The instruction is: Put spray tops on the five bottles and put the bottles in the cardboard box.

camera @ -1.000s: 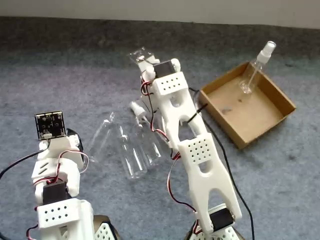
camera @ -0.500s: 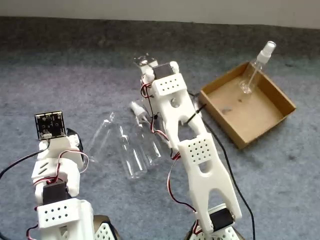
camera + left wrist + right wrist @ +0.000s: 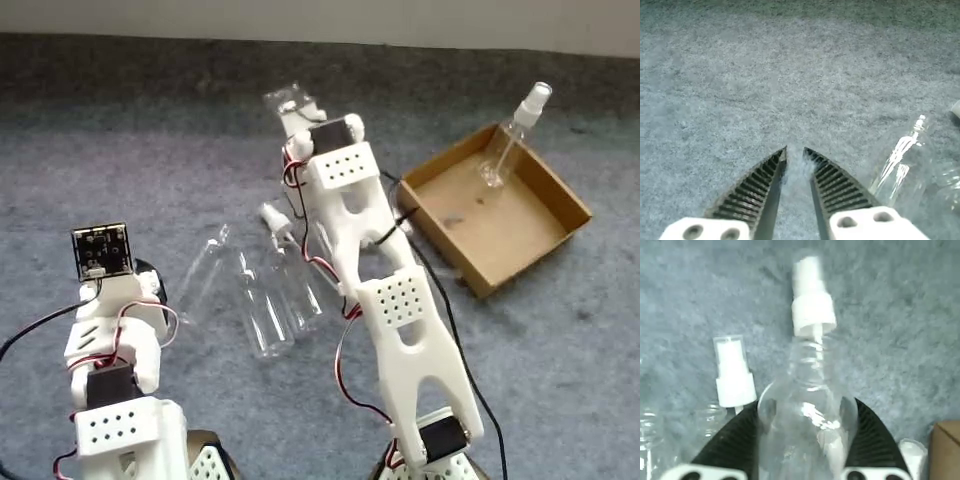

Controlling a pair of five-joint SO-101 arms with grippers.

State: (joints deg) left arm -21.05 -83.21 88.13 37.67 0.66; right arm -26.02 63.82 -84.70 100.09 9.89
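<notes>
The right gripper [image 3: 807,412] is clamped around the body of a clear bottle [image 3: 807,390], and the bottle's spray top [image 3: 811,310] is not yet seated on the neck. Over the last second the right gripper has closed on the bottle. This gripper dips slightly and then comes up again, and its wrist ends up turned a little more toward the cardboard box [image 3: 490,230]. The held bottle is still well outside the box, off the wall that faces the other bottles. This suggests the capping of this bottle and the carry to the box are still to come.

Inside the box, one capped bottle [image 3: 505,145] leans in the far corner, so the held one would be the second delivered. A cluster of clear bottles [image 3: 260,300] lies on the carpet farther from the box than the right arm. Their necks mostly look bare, though a loose-looking white spray top [image 3: 732,372] sits at the end of the cluster nearer the held bottle.

The left gripper [image 3: 795,152] has not moved. It sits farthest from the box, its jaws a narrow gap apart with nothing between them.
</notes>
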